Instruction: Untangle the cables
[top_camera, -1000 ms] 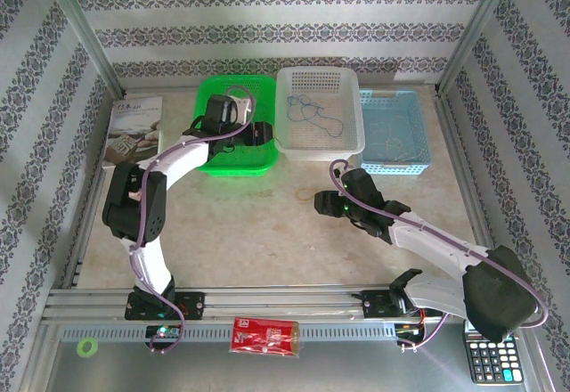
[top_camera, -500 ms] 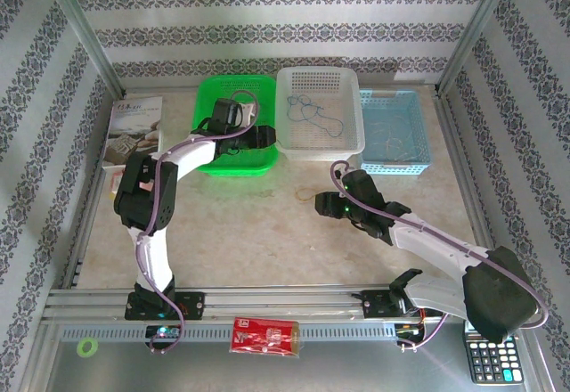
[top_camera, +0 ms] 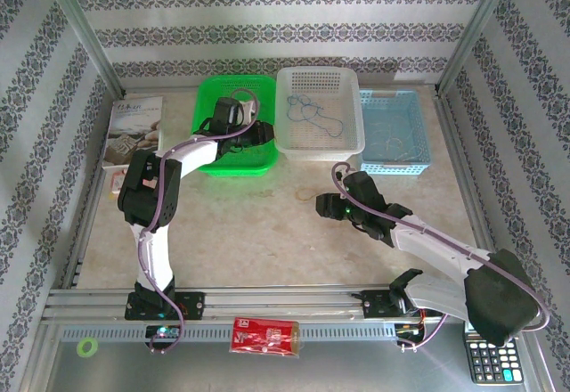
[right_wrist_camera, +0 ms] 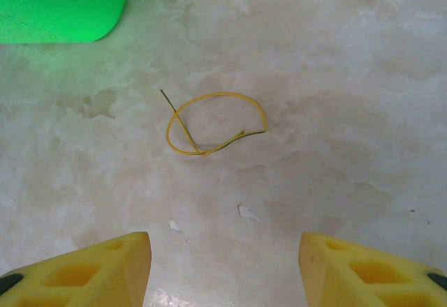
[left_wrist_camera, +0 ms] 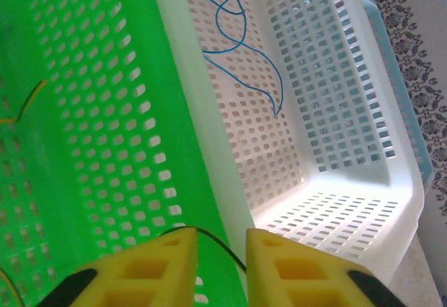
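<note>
- right gripper (right_wrist_camera: 223, 251) is spread wide, low over the yellow cable (right_wrist_camera: 222, 94) looped on the bare table (right_wrist_camera: 335, 56)
- left gripper (left_wrist_camera: 221, 241) is at the green basket (left_wrist_camera: 84, 111) rim with its fingers nearly together. A thin dark cable (left_wrist_camera: 225, 250) crosses the gap, can't tell if it's pinched
- blue cable (left_wrist_camera: 279, 87) is in the white basket (left_wrist_camera: 335, 98) next door

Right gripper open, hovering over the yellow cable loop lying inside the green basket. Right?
Not quite. The right gripper is open over the yellow cable loop, but the loop lies on the bare table, outside the green basket. The right wrist view shows it.
</note>
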You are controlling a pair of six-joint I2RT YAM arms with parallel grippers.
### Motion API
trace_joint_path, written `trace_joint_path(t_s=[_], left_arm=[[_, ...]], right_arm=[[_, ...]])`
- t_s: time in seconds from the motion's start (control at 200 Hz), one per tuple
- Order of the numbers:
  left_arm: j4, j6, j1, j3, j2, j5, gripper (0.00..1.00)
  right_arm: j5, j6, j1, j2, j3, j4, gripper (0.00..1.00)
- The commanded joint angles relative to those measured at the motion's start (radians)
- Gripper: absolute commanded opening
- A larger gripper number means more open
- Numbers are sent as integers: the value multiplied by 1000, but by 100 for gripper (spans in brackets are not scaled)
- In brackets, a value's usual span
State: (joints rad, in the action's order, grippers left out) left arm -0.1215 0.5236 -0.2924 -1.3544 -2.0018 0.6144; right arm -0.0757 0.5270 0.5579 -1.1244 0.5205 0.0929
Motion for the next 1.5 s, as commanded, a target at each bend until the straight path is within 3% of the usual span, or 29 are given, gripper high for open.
trace_joint_path(t_s=[0.0,0.165,0.61,0.934,1.174,1.319,1.499], left_arm=[[-35,6,9,-5,0,10,17],[-44,11,12,-2,21,15,0],[-83,33,90,76,151,7,0],[42,-61,187,174,224,-46,0],[75,-70,187,210,323,-19,37],[46,-20,168,256,409,-13,49],[-22,38,121,346,512,-22,55]], right_arm=[[-8,10,-10,-3,-8,-21,58],[-6,8,-11,-6,-8,-21,58],[-6,-4,-12,-32,14,-21,58],[-2,-45,-13,-146,90,15,58],[-56,-10,-13,-279,144,-27,57],[-63,32,-13,-344,159,-69,57],[-77,76,-19,-424,178,-134,55]])
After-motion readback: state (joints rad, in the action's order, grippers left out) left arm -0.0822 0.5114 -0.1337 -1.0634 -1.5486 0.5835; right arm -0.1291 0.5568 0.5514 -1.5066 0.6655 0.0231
